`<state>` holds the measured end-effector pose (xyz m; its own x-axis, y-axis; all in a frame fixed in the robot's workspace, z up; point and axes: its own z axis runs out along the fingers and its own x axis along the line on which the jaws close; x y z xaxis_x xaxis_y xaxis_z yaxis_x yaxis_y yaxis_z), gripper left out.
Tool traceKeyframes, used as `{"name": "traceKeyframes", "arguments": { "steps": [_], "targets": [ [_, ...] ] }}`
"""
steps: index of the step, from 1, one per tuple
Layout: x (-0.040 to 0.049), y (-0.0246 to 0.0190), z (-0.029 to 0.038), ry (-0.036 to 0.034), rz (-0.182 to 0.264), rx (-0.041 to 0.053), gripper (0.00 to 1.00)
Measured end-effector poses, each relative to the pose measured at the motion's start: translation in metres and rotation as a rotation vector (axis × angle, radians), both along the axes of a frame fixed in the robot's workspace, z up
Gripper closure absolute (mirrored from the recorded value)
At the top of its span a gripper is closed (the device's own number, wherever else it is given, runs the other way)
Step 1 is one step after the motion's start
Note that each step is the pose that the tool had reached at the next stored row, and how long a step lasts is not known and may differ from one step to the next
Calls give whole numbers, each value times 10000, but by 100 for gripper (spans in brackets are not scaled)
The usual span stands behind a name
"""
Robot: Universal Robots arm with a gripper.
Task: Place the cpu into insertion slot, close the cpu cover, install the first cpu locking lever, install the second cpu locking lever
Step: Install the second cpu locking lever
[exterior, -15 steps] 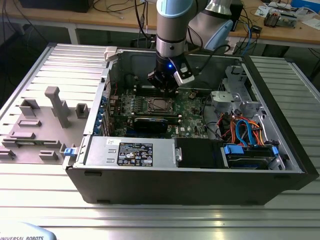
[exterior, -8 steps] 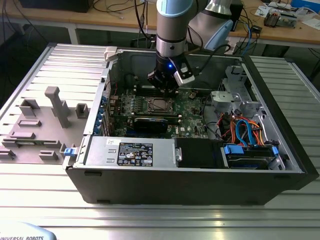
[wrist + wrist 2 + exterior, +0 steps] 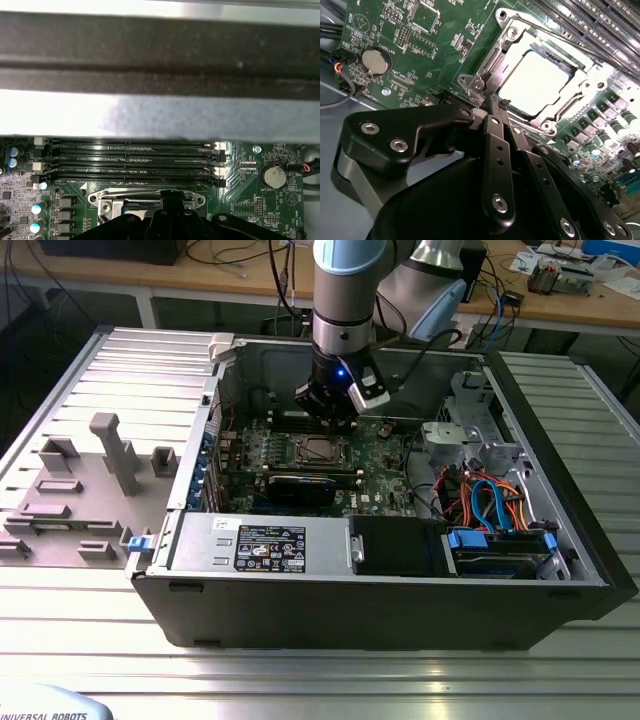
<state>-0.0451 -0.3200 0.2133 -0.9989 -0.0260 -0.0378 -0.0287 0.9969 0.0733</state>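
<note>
Gripper [image 3: 501, 107] fingers pressed together at the cpu cover [image 3: 520, 47] corner, cpu [image 3: 532, 82] seated beneath; apparently positioned for lever work.

Inside case [image 3: 400, 620], on board [image 3: 385, 465]: slot [image 3: 318, 450] mid-board, cpu [image 3: 532, 80] in it, cover [image 3: 507, 37] down around cpu. Gripper [image 3: 335, 420] just above slot's far edge. Toward the exterior view's right of slot, cables [image 3: 490, 502].

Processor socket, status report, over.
Pincer shut, tips at socket frame edge. Chip seated in socket, cover down around it. Nothing in the way.
</note>
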Motion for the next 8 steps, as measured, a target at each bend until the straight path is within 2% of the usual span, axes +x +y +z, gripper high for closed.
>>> {"name": "traceKeyframes", "arguments": {
  "steps": [3,8],
  "targets": [
    [0,-28,0,0,0,0,89],
    [0,-32,22,1,0,-2,89]
  ]
}}
